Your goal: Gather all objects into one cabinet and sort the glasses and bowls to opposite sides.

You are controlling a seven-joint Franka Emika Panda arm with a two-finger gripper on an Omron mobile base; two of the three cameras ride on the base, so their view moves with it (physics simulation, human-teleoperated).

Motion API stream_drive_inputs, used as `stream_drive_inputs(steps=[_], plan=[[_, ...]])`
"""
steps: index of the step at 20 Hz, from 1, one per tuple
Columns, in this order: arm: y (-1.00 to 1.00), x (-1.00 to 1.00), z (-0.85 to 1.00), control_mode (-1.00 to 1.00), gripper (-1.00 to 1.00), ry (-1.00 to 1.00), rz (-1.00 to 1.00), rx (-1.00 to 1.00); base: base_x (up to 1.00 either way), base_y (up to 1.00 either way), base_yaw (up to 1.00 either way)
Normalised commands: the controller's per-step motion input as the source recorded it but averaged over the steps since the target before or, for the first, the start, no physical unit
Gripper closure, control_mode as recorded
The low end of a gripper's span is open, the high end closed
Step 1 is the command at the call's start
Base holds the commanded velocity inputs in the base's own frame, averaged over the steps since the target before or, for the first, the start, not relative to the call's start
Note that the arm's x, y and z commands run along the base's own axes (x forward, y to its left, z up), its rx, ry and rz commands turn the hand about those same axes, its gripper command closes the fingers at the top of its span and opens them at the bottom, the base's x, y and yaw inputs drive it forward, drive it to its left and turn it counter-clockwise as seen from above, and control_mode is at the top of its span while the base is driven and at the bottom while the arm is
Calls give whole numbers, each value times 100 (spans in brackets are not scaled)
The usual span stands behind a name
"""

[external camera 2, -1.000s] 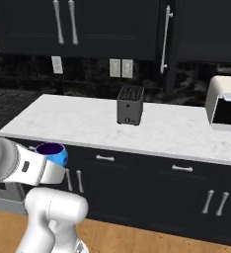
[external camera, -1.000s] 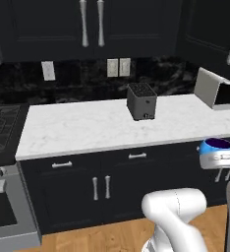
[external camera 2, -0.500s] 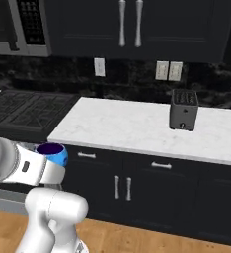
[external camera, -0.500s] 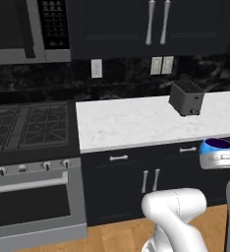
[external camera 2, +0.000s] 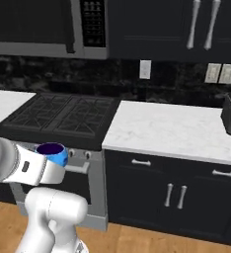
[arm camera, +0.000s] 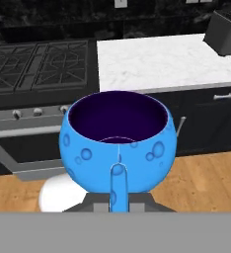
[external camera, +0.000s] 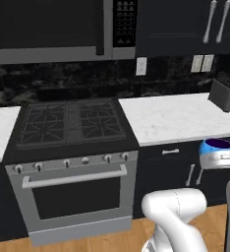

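A bright blue mug [arm camera: 118, 143] with a dark inside stands upright in my gripper [arm camera: 118, 201], its handle toward the camera. The gripper is shut on the mug's handle side, and the mug hides the fingertips. From the base, the same mug [external camera: 216, 146] rides on the hand [external camera: 225, 159] low at the right, in front of the lower drawers. From the other side the mug [external camera 2: 53, 152] sits on the white wrist at the left, before the oven front. Black upper cabinet doors [external camera 2: 202, 24] with long silver handles are shut at the top right. The bowls are out of view.
A black gas stove [external camera: 70, 120] with a steel oven [external camera: 72, 194] stands left of centre, under a microwave [external camera: 48, 29]. A white marble counter [external camera 2: 172, 131] runs right of it, with a black toaster [external camera: 226, 93] at its far end. Wooden floor lies below.
The whole picture has slid right: the base has driven left, bringing the stove and microwave into view and pushing the toaster to the edge. The mug stays in the shut gripper.
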Motion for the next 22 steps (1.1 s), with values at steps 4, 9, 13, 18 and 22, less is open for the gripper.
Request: stream_drive_inputs(steps=[4,9,13,18,22], plan=[[0,0,0,100,100,0,0,0,-13,100,0],[0,0,0,100,100,0,0,0,-11,100,0],[0,0,0,100,100,0,0,0,-14,100,0],[0,0,0,100,100,0,0,0,-11,100,0],[0,0,0,100,100,0,0,0,-7,100,0]])
